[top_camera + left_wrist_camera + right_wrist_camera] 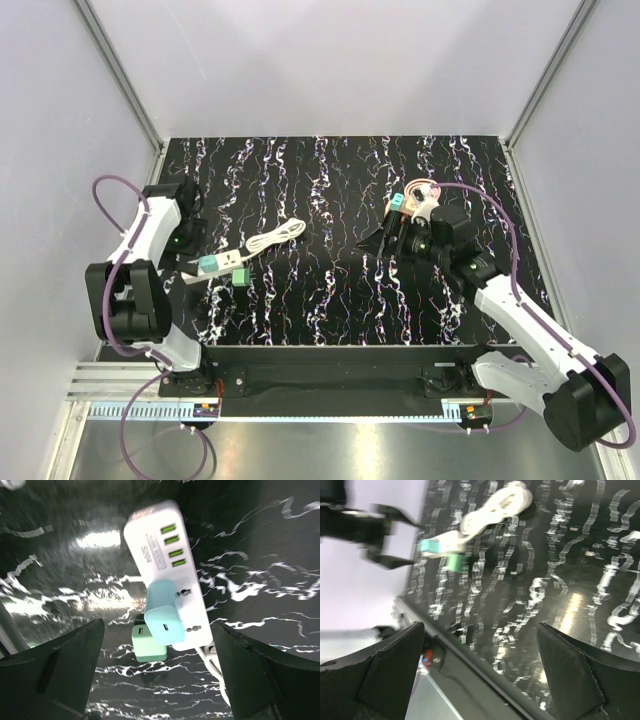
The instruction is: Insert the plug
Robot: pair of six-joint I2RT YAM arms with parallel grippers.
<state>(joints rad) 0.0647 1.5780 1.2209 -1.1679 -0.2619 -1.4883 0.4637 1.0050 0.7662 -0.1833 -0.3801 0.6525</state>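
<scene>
Teal on white plastic at lower centre of the left wrist view: shows the plug (162, 615) seated on the power strip (150, 545), left gripper (190, 235) and right gripper (383, 238) both spread wide, empty.

Count of items on the black marble-patterned table top (330, 300):

- White oblong plastic power strip (232, 259) (160, 545) – one, at the left; green slot-shaped ports (172, 542) on its face – four.
- Small teal cube-shaped plastic plugs (208, 264) (165, 612) – two.
- Brighter green plastic cube (241, 277) (148, 645) – one, just near of the strip.
- White coiled cord (277, 237) – one.
- White-and-black robot arms – two, each with one purple cable: left gripper (192, 222), right gripper (388, 240).
</scene>
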